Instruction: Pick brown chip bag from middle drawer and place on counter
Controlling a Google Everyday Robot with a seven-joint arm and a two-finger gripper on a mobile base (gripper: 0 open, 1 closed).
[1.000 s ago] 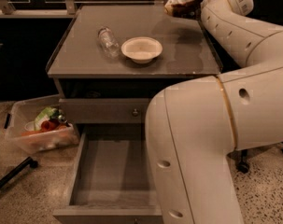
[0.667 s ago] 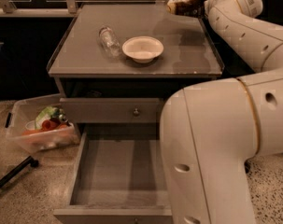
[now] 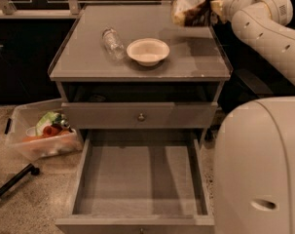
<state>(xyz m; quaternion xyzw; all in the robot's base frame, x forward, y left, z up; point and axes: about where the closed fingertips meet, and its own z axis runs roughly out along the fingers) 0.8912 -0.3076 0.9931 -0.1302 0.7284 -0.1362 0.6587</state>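
Observation:
The brown chip bag hangs crumpled in the air over the back right corner of the counter. My gripper is at the bag's right end and is opening, reaching in from the top right. The middle drawer is pulled out wide at the bottom of the view, and its grey floor is bare. My arm's large white link covers the area right of the drawer.
A white bowl stands mid-counter, with a clear plastic bottle lying to its left. A closed grey drawer front with a knob sits above the open drawer. A clear bin of items stands on the speckled floor at left.
My arm's near link has swung to the right, uncovering more of the open drawer. The bag has stayed over the counter's back right corner and sits slightly lower.

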